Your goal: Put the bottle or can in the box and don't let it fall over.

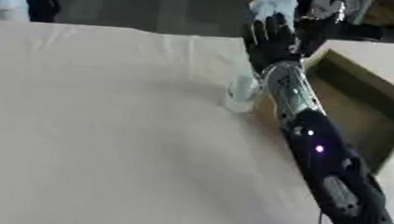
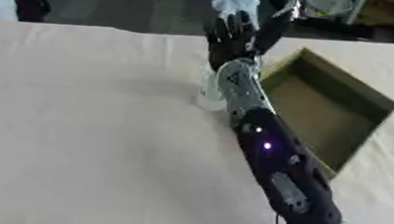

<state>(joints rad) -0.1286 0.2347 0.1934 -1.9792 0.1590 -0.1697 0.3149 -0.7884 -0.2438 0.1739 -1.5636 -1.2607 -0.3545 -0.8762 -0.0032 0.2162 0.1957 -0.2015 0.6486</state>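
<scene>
The robot's right arm [image 2: 275,159] reaches in from the lower right and stretches diagonally up across the table [image 1: 95,126], which is covered in a pale cloth. Its right hand [image 1: 271,37] sits at the far end of the reach, near the table's far edge, with the fingers [image 1: 260,29] pointing up and mostly straight, slightly spread; they hold nothing that can be made out. A clear bottle [image 1: 241,92] stands upright on the table just to the left of the forearm's silver wrist section, close against it; whether the arm touches it cannot be told. The bottle is outside the cardboard box [image 2: 370,104], which lies open on the table to the right of the arm, its brown inside showing in the right eye view. The bottle is near the box's left corner. The left hand shows in neither view.
</scene>
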